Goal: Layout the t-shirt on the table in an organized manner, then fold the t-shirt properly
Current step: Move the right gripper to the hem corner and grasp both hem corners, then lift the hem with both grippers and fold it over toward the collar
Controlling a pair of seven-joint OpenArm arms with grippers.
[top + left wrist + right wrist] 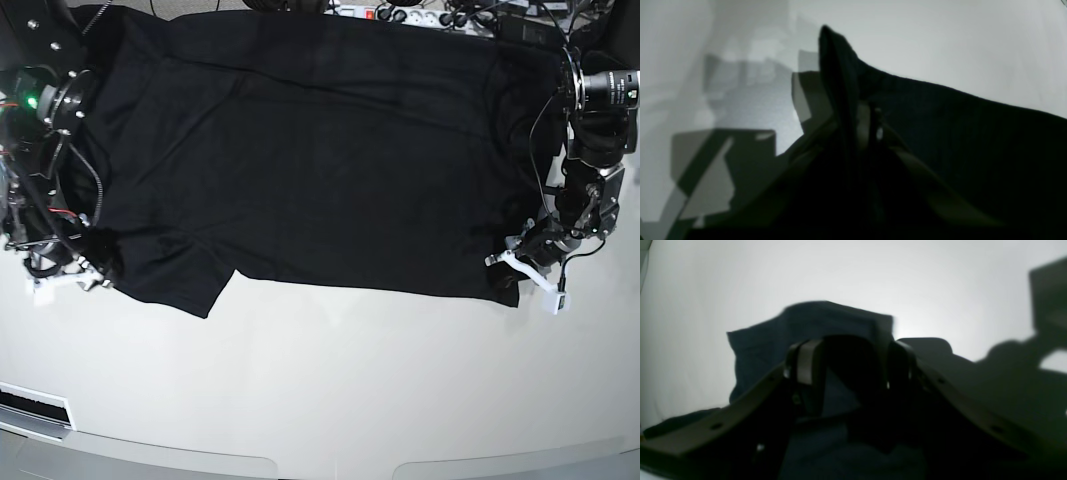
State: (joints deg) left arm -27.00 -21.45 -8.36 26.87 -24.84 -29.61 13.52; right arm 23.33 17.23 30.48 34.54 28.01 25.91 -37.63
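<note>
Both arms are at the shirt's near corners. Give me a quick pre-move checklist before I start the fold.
1. Left gripper holding fabric: ok; a ridge of the t-shirt stands pinched between closed fingers in the left wrist view.
2. Right gripper holding fabric: not ok; its jaws stand apart with cloth only lying between and behind them.
3. Shirt spread flat: mostly ok; the body lies smooth, though the sleeve near the right arm looks bunched.
4. Far hem on the table: cannot tell; the shirt reaches the top edge of the base view.
5. Near table area free for folding: ok.
</note>
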